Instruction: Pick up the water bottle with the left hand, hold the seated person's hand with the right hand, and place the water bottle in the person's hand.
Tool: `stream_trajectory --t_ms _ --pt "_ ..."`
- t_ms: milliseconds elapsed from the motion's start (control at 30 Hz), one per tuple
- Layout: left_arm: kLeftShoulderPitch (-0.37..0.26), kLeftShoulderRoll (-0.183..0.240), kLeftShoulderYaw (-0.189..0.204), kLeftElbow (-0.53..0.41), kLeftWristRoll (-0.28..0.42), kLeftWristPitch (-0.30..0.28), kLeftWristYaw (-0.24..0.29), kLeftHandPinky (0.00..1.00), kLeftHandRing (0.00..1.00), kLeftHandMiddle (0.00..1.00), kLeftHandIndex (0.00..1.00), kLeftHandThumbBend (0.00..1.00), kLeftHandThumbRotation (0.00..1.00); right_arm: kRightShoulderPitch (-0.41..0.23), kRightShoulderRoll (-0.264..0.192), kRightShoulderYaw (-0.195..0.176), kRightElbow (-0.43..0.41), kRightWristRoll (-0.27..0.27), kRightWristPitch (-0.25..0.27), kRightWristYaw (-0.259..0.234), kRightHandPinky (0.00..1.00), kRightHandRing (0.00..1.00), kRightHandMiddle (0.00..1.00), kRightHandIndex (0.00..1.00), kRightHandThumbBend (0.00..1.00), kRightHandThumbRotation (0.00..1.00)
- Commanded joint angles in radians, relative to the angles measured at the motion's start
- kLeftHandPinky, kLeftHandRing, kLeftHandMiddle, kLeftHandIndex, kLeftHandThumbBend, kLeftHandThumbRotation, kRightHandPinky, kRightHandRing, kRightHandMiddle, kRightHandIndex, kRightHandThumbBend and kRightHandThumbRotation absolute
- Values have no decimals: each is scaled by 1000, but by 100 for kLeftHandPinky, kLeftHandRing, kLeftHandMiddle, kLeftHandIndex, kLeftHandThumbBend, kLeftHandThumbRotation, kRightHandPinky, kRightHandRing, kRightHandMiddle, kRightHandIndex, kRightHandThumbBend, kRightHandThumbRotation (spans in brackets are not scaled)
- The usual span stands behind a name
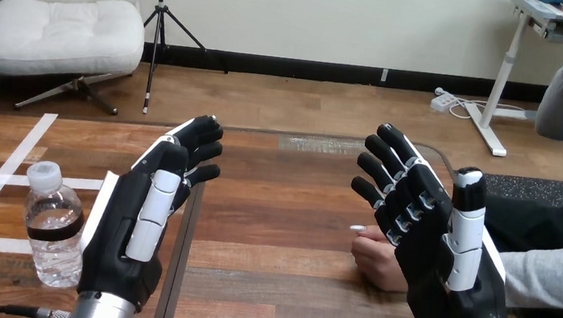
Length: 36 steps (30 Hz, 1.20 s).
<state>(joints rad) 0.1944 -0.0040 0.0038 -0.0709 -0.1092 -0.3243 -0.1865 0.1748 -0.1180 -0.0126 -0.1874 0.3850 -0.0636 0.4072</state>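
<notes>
- Water bottle (52, 229): upright on the desk (281, 207), cap on, nothing gripping it.
- Left hand (130, 234): just right of the bottle and raised. Fingers are spread and nearly straight, only the tips bent. It holds nothing, and I cannot tell whether it touches the bottle.
- Right hand (431, 256): well right of the bottle, fingers wide and straight, holding nothing.
- Person's hand (377, 259): on the desk, well apart from the bottle on its right and partly hidden behind the right hand. Contact between the two cannot be told, and no fingers wrap it.
- Risk: the left hand is very close, so a sideways reach could knock the tall, narrow bottle over and set it rolling.
- Risk: the person's hand looks loosely curled rather than palm-up, so a bottle brought over may find no seat and drop.
- Risk: closing the right hand with that hand hidden behind it could pinch fingers rather than support them.
</notes>
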Motion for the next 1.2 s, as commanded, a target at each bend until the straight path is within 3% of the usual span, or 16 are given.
stream_trajectory --t_ms 0,1167 --pt "-57 0 -7 -1 -4 -25 -2 79 84 84 81 74 93 -68 3 -9 -22 8 -11 3 93 96 95 94 77 100" --pt "-59 1 -3 -6 -7 -18 1 78 84 84 83 76 91 -69 5 -6 -15 2 -15 3 94 96 95 94 76 100"
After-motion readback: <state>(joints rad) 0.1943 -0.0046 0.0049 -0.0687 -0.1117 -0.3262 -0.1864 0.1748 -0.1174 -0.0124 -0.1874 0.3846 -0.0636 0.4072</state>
